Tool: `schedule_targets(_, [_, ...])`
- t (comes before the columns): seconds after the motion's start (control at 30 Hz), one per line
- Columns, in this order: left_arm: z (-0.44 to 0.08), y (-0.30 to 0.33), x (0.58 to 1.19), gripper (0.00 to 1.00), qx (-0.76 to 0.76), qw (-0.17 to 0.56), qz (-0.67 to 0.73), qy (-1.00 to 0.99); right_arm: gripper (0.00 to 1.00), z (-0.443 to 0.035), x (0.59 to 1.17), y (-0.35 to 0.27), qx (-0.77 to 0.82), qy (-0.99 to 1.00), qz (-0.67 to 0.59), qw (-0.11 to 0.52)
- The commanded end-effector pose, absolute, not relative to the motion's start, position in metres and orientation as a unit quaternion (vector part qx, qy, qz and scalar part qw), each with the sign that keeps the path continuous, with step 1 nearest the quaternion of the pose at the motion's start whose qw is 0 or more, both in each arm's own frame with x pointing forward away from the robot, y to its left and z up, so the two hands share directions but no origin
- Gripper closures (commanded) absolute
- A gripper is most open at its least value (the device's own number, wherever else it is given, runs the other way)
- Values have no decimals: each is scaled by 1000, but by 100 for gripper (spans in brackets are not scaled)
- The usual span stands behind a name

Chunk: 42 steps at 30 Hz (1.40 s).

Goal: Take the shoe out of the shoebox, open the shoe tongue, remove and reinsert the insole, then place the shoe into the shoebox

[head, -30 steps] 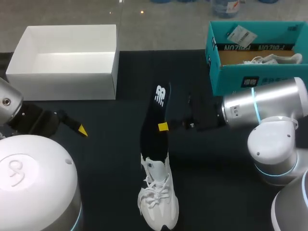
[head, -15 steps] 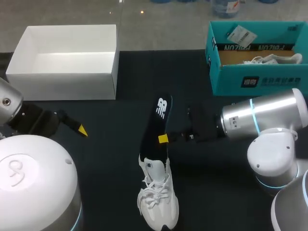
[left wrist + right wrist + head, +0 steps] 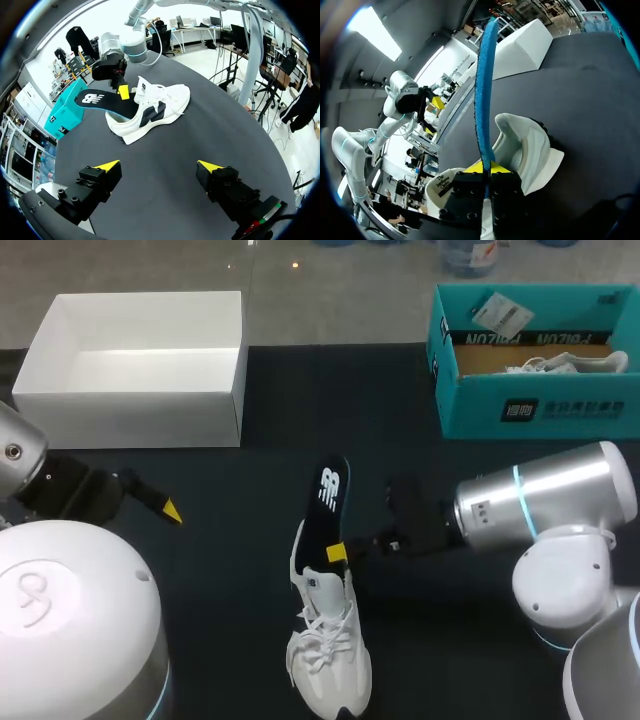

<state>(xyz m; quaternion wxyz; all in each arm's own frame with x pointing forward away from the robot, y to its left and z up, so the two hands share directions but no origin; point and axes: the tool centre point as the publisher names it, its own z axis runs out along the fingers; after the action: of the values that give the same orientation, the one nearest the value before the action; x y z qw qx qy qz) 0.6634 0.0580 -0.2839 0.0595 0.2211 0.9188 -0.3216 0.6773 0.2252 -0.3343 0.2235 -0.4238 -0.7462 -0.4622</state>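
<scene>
The right gripper (image 3: 338, 553) is pinching the insole (image 3: 326, 498). Its two yellow fingers are closed on the thin edge, one on each side. The insole stands tall ahead of the fingers. Its low end is tucked down inside the shoe (image 3: 330, 650), just under the fingers. The rest sticks up out of the heel hole. The white shoe lies on the dark table (image 3: 230, 580), right beside the right fingers.

The left gripper (image 3: 159, 165) is wide open. Nothing is between its fingers. The shoe and insole are well ahead of it.

The white shoebox (image 3: 130, 405) is near the left fingers but far from the right ones. It looks empty. A teal box (image 3: 540, 410) with another shoe sits far off too.

I think this is the insole step, and the insole is likely going back in. Next, the right fingers need to push the insole down flat into the shoe and then let go. The shoe is loose, so it could slide or tip. The left fingers could help hold it.
</scene>
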Motion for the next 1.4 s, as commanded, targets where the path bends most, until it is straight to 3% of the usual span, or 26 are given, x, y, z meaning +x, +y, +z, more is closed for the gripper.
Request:
schedule_targets(0.03, [-284,58,663,0,221,60,-320,919,100,-335,679,232,-429,-747,-457,222])
schedule_targets(0.07, [-284,58,663,0,221,60,-320,919,100,-334,681,231,-429,-747,-457,222])
schedule_targets(0.1, [-284,58,663,0,221,60,-320,919,87,-333,683,231,-428,-749,-456,220])
schedule_targets(0.2, [-284,58,663,0,221,60,-320,919,64,-329,689,232,-424,-753,-453,218])
schedule_targets(0.3, [-284,58,663,0,221,60,-320,919,60,-326,695,232,-421,-754,-456,215])
schedule_targets(0.6, [-284,58,663,0,221,60,-320,919,67,-320,706,228,-419,-757,-459,202])
schedule_targets(0.73, [-284,58,663,0,221,60,-320,919,78,-316,709,224,-421,-758,-458,195])
schedule_targets(0.97, [-284,58,663,0,221,60,-320,919,78,-315,707,217,-428,-757,-456,189])
schedule_targets(1.0, [-284,58,663,0,221,60,-320,919,82,-315,707,217,-428,-757,-456,189])
schedule_targets(1.03, [-284,58,663,0,221,60,-320,919,100,-315,707,217,-429,-757,-456,189])
schedule_targets(1.4, [-284,58,663,0,221,60,-320,919,100,-325,698,228,-420,-756,-456,208])
